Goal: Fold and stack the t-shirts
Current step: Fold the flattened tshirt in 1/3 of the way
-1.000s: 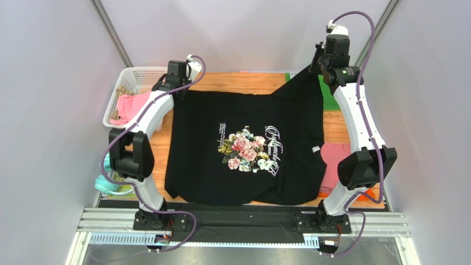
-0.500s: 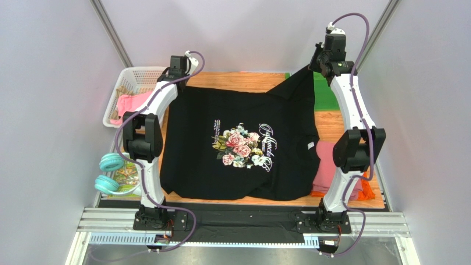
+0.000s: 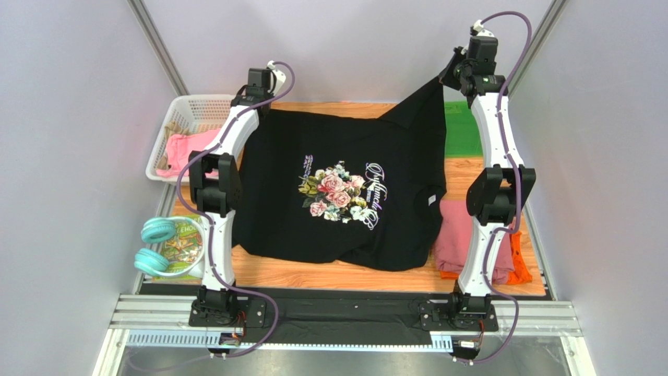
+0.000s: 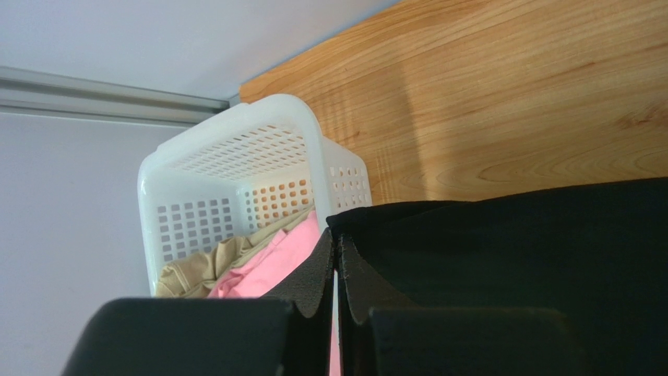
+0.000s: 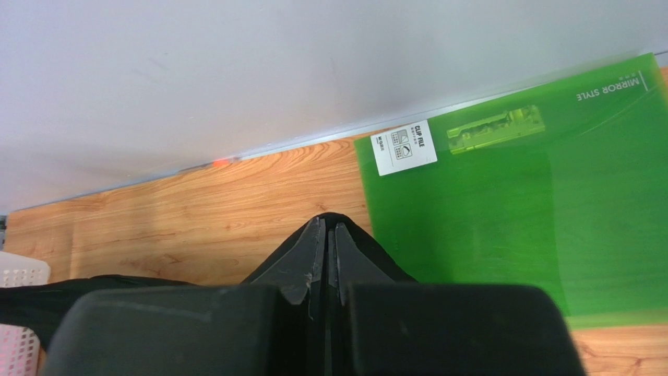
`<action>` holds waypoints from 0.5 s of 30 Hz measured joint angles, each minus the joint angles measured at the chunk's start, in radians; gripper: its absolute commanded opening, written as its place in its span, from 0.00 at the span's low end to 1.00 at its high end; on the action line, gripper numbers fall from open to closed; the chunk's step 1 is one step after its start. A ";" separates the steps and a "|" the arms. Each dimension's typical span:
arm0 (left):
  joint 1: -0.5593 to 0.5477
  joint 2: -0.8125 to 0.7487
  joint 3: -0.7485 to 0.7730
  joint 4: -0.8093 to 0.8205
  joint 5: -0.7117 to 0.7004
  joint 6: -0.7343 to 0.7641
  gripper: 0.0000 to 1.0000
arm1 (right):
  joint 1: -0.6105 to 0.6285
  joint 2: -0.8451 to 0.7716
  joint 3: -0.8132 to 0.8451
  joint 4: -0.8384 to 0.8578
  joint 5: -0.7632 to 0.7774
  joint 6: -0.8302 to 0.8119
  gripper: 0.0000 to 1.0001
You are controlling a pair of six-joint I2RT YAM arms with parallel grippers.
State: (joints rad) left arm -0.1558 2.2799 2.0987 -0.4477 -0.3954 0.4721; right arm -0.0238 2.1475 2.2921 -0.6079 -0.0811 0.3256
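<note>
The large black t-shirt with its floral print lies spread across the wooden table, its far edge lifted at both corners. My left gripper is shut on its far left corner. My right gripper is shut on its far right corner and holds it higher, so the cloth rises to a peak there. A folded dusty-pink t-shirt lies at the right, on top of an orange t-shirt.
A white basket at the far left holds pink and tan cloth; it shows in the left wrist view too. A green folder lies at the far right, also in the right wrist view. Teal headphones sit near left.
Both grippers have moved toward the far edge of the table, drawing the black t-shirt away from the near edge. More bare wood and more of the pink and orange shirts now show.
</note>
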 measured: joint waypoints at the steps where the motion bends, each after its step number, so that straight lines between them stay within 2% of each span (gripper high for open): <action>1: 0.000 0.000 -0.006 0.005 0.000 0.001 0.00 | -0.004 0.000 0.000 0.000 -0.011 0.004 0.00; 5: 0.001 -0.043 -0.118 0.027 0.002 0.002 0.00 | -0.010 0.000 -0.003 -0.003 -0.051 0.022 0.00; 8: 0.001 -0.120 -0.289 0.046 0.016 0.002 0.00 | -0.009 -0.012 -0.037 -0.008 -0.087 0.035 0.00; 11: 0.001 -0.223 -0.459 0.060 0.031 0.003 0.00 | -0.004 -0.071 -0.161 -0.023 -0.108 0.045 0.00; 15: 0.001 -0.350 -0.584 0.085 0.048 0.003 0.00 | 0.005 -0.202 -0.389 -0.042 -0.112 0.051 0.00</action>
State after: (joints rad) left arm -0.1551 1.9301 1.5143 -0.3630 -0.3477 0.4755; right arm -0.0185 1.9457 1.9030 -0.6495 -0.1928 0.3771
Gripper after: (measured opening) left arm 0.006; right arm 0.007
